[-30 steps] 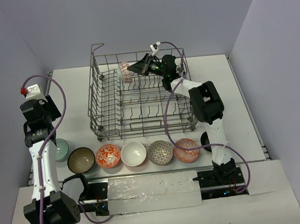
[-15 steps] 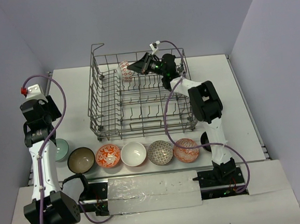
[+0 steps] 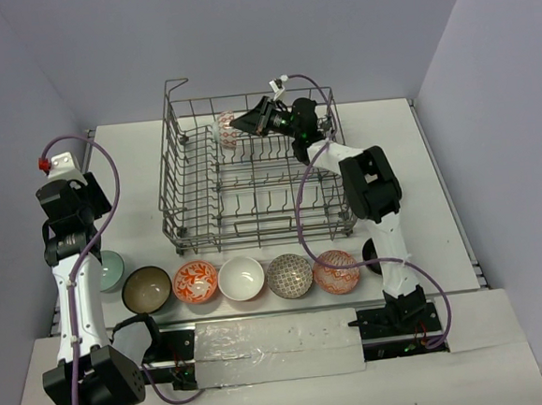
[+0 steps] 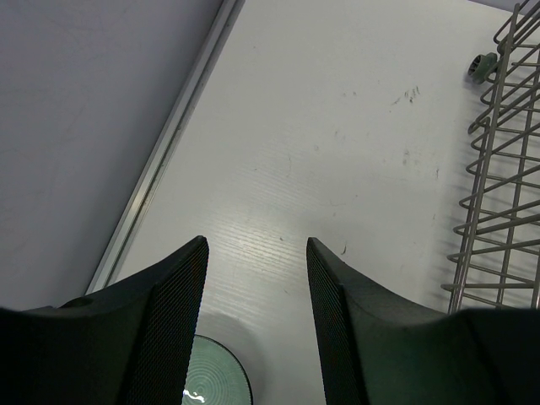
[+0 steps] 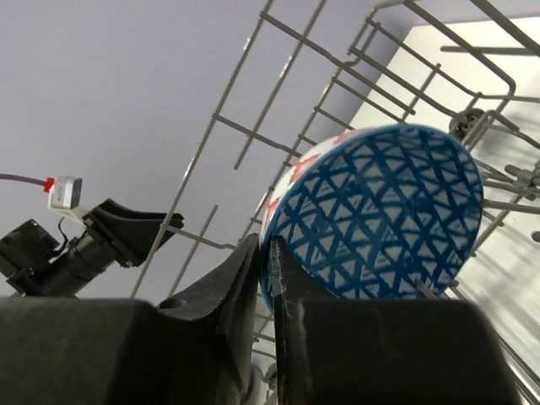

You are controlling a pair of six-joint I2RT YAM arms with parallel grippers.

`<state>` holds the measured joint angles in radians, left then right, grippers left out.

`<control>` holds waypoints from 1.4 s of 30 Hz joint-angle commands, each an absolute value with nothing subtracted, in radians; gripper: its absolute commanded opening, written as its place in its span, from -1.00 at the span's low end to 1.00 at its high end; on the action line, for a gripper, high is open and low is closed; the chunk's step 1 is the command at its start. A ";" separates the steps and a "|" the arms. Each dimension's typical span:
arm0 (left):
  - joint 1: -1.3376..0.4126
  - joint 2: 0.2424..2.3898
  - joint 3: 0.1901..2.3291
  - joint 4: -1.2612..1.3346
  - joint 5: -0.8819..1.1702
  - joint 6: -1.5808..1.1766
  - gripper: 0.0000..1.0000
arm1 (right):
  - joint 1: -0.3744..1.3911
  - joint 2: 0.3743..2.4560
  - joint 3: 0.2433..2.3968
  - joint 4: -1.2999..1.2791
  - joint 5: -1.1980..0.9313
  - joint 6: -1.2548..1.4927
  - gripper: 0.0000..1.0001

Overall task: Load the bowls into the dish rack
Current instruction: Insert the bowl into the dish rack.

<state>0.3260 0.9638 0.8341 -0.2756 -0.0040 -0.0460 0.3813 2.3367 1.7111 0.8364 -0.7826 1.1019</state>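
Right hand (image 3: 244, 122) reaches over to the far rail of the grey wire dish rack (image 3: 168, 168). Its fingers are pressed close on the rim of a red-patterned ceramic bowl with a blue lattice inside (image 5: 380, 202), pinching it. The bowl stands on edge just left of the fingertips in the top view, open face turned back toward the wrist, lower part among the far wires. Can't tell if it rests on a tine yet. Likely the placing step: next is let go and back out rightward without tipping it. Right arm is stretched long, elbow beside the rack's right wall. Left hand (image 4: 256, 253) is spread and empty over the white table (image 4: 337, 126), with the pale green round bowl (image 4: 213, 378) right below. A row of small round bowls (image 3: 241, 278) waits on the table in front of the rack.
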 commanded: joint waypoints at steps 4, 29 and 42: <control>0.331 0.940 0.834 -0.273 0.020 -0.054 0.11 | 0.377 2.368 1.744 0.827 -0.813 1.063 -0.50; 0.331 0.954 0.864 -0.298 0.071 -0.057 0.09 | 0.356 2.299 1.703 0.611 -0.825 0.856 -0.20; 0.331 0.923 0.845 -0.288 0.101 -0.057 0.09 | 0.336 2.278 1.787 0.394 -0.807 0.716 0.07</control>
